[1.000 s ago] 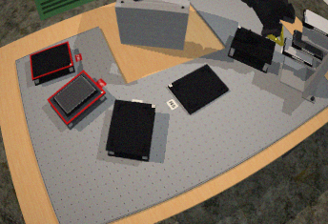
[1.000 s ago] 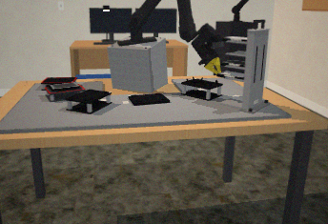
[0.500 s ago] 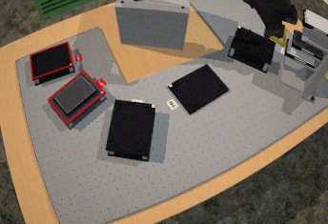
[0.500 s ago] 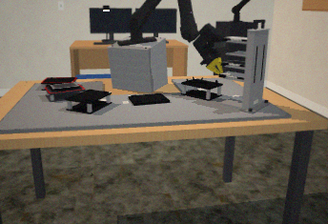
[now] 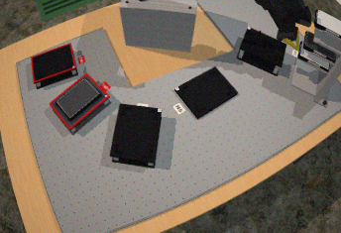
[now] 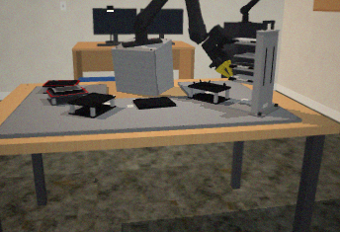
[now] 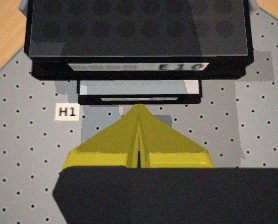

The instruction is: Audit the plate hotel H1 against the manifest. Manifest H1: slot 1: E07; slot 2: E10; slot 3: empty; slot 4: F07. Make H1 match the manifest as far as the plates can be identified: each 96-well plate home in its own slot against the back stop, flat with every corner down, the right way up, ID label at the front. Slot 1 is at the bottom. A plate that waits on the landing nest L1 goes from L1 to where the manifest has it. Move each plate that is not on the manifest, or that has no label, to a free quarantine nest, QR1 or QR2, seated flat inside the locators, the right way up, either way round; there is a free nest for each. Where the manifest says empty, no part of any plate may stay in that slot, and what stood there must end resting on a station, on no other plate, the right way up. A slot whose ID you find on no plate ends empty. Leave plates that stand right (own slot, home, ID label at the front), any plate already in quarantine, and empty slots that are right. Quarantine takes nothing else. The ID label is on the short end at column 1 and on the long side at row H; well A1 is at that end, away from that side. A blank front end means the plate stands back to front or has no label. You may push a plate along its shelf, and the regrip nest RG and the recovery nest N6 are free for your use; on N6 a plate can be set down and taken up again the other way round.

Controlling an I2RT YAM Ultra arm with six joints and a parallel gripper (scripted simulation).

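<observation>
A: Where does the E10 plate point(image 7: 139, 37) sit?
B: On a shelf of the plate hotel point(image 6: 265, 70), above a plate point(image 7: 140, 91) below it.
A: And the gripper point(image 7: 138, 125)?
B: Fully closed, holding nothing, pointing at the lower plate's front edge.

the hand point(image 7: 138, 131) has its yellow fingers pressed together with nothing between them, tips pointing at the front end of a low plate point(image 7: 140, 91). above it a plate point(image 7: 140, 30) shows a front label reading e10. an h1 tag point(image 7: 67, 111) lies on the grey dotted tabletop point(image 7: 30, 150).
</observation>
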